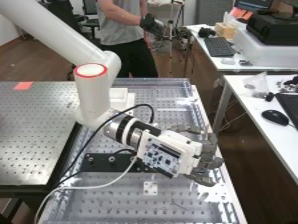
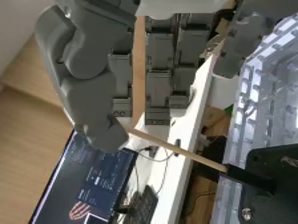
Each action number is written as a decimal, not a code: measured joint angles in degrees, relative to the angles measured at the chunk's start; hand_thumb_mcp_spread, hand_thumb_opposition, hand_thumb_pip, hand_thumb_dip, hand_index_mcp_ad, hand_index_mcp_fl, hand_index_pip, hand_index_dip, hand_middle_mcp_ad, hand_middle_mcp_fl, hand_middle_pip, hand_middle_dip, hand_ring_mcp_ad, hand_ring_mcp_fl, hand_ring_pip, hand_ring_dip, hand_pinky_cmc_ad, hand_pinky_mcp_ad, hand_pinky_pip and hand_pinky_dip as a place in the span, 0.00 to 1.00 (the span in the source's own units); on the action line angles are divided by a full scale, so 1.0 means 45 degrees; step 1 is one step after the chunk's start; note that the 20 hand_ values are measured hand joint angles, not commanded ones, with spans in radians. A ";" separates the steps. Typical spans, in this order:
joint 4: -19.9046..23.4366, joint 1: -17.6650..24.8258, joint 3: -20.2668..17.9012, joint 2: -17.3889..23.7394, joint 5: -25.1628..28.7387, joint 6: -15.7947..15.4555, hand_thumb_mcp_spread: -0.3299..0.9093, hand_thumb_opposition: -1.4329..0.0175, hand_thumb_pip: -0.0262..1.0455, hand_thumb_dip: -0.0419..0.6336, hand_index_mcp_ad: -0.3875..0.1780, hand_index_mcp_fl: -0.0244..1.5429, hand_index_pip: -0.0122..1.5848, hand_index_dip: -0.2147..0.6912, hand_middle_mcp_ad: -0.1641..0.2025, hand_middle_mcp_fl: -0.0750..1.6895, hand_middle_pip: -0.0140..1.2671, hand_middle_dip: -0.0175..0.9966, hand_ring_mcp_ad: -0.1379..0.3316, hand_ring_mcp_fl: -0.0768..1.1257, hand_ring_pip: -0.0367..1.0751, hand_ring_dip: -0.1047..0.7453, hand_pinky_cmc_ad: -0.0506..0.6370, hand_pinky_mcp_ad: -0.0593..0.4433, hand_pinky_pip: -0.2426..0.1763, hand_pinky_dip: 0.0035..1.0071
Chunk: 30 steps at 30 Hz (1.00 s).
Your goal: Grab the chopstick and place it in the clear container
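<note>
A lab, by its perforated metal bench [image 1: 33, 135] (plus a monitor [image 2: 90, 180] and keyboard [image 1: 218, 47]).

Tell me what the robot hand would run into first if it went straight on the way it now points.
Probably the white desk beside the bench: the hand, holding the chopstick, points out past the bench's edge. Heights are unclear, so it might pass over or below.

Here's the table [image 1: 40, 142], a surface dotted with holes, and look: a pinkish slip [image 1: 23, 86] by the far edge, a white box [image 1: 120, 97] toward that edge, a black plate [image 1: 103, 166] nearer us, a small white plate [image 1: 150, 188] nearer still.
</note>
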 joint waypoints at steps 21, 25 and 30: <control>-0.0043 -0.0100 -0.0092 0.0088 -0.0125 -0.0069 0.76 0.38 0.50 0.59 0.38 0.30 0.77 0.42 0.49 0.47 0.46 0.74 0.21 0.54 0.11 0.70 0.59 0.58 0.77 0.18; 0.0006 -0.0109 -0.0075 0.0079 -0.0124 -0.0102 0.76 0.37 0.51 0.59 0.37 0.33 0.80 0.41 0.49 0.47 0.46 0.74 0.20 0.54 0.11 0.70 0.59 0.58 0.76 0.18; 0.0097 -0.0104 -0.0069 0.0043 -0.0009 -0.0086 0.78 0.34 0.50 0.57 0.37 0.38 0.82 0.41 0.48 0.54 0.53 0.75 0.22 0.56 0.11 0.70 0.60 0.58 0.77 0.18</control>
